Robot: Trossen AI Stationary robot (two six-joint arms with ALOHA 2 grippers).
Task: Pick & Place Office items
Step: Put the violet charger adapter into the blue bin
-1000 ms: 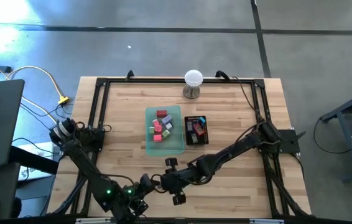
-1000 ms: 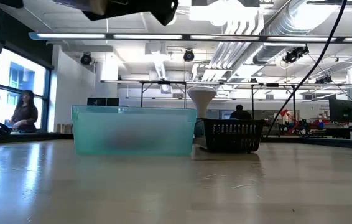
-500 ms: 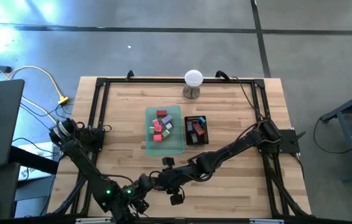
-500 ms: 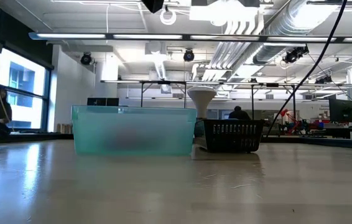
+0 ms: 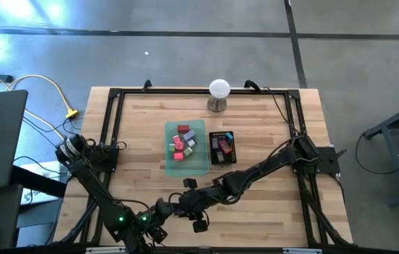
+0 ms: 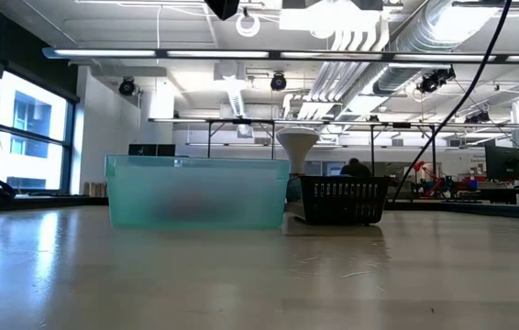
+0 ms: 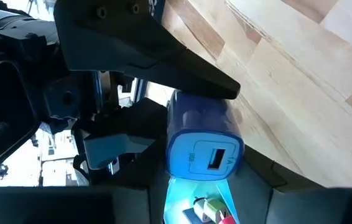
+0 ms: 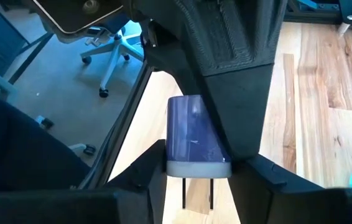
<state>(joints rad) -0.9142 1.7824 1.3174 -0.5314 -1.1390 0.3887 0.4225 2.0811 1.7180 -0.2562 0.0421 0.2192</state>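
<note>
A blue plug-in charger is held above the table's near edge, between both grippers. In the left wrist view its face with a USB port (image 7: 204,157) looks at the camera. In the right wrist view its white end with two prongs (image 8: 198,168) points down the picture. My left gripper (image 5: 163,209) and my right gripper (image 5: 183,202) meet there, each shut on the charger. Other small office items, pink, red and grey, lie in the translucent green tray (image 5: 201,166). More lie in the black mesh tray (image 5: 222,161). My left gripper pinches the charger's USB-port end (image 7: 175,134) between its two fingers, one on each side face. The charger is lifted clear of the table. My right gripper pinches the prong end (image 8: 171,163) between its two fingers, coming from the table's right.
The green tray (image 6: 195,192) and the mesh tray (image 6: 344,200) stand mid-table. A white ball on a metal stand (image 5: 218,92) is at the far edge. A dark frame (image 5: 111,127) runs round the table. Bare wood lies to the left and right of the trays.
My right gripper has moved a little toward the table's left, closing up on my left gripper near the near edge. In the low view the dark gripper at the picture's top has risen almost out of sight.
</note>
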